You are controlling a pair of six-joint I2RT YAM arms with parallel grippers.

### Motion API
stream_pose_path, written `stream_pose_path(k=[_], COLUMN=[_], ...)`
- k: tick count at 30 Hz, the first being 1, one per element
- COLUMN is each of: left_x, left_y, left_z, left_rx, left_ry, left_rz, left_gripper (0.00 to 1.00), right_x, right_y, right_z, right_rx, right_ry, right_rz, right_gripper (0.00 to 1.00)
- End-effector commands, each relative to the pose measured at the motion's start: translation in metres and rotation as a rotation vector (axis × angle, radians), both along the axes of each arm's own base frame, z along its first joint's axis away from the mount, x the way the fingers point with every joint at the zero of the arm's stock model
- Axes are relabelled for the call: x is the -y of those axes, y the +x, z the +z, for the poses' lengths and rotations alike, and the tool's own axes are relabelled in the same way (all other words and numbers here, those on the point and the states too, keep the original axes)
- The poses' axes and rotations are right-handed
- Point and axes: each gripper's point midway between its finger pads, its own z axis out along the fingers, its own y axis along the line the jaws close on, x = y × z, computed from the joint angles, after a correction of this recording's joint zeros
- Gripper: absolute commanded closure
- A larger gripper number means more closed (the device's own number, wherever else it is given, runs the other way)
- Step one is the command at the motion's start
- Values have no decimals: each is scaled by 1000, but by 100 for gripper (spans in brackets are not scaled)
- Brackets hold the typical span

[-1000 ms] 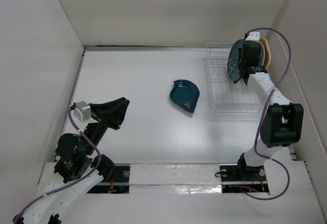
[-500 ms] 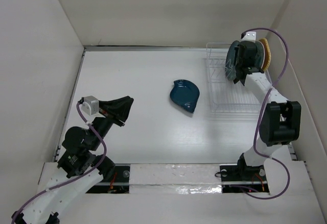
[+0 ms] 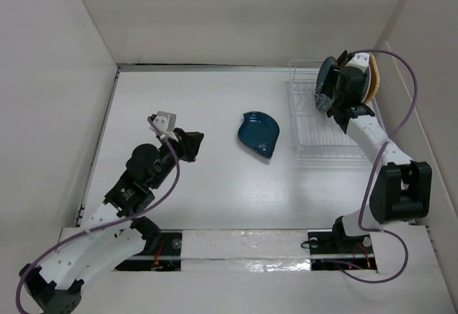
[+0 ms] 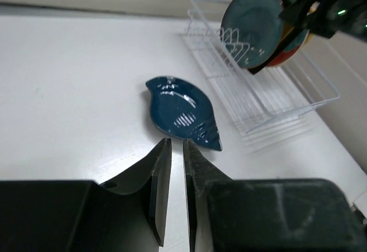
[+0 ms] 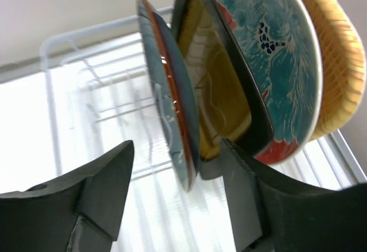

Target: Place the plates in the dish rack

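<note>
A dark blue leaf-shaped plate [image 3: 259, 134] [image 4: 183, 113] lies flat on the table, left of the dish rack [image 3: 315, 142] [image 4: 275, 100]. High over the table, to the left of the plate, hovers my left gripper [image 3: 195, 144] [image 4: 176, 141], its jaws a narrow slit apart with nothing between them. In the rack, on edge, stand the grey-teal plate [image 5: 172, 114] [image 3: 325, 85], the black square plate [image 5: 218, 91], the red flowered plate [image 5: 275, 51] and the orange-yellow plate [image 5: 338, 62] [image 3: 371, 74]. My right gripper [image 5: 179, 144] [image 3: 327, 101] is open, its fingers on either side of the grey-teal plate's lower rim without touching it.
White walls close in the table at the back, left and right. The rack's near slots [image 5: 86, 91] hold nothing. The right arm reaches over the rack's right side [image 3: 372, 135].
My right gripper has opened and let go of the grey-teal plate, which now stands in the rack. My left arm has swung forward toward the blue plate, its jaws narrowing.
</note>
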Motion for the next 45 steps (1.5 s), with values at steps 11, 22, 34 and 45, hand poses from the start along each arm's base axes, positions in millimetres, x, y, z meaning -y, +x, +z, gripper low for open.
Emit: stream_pose_path(k=[11, 22, 34, 45], left_x=[65, 115, 136, 144], left_y=[47, 113, 157, 166], left_z=[-67, -156, -216, -240], left_rx=[-326, -544, -601, -597], left_ry=[51, 155, 250, 253], left_rz=[-88, -21, 34, 26], left_gripper=[59, 54, 54, 100], right_x=[-120, -195, -210, -211], right_y=[-126, -166, -186, -186], right_z=[64, 16, 32, 31], right_rx=[363, 199, 227, 222], right_ry=[437, 522, 555, 554], right_rz=[464, 723, 817, 824], right_gripper=[35, 39, 39, 39])
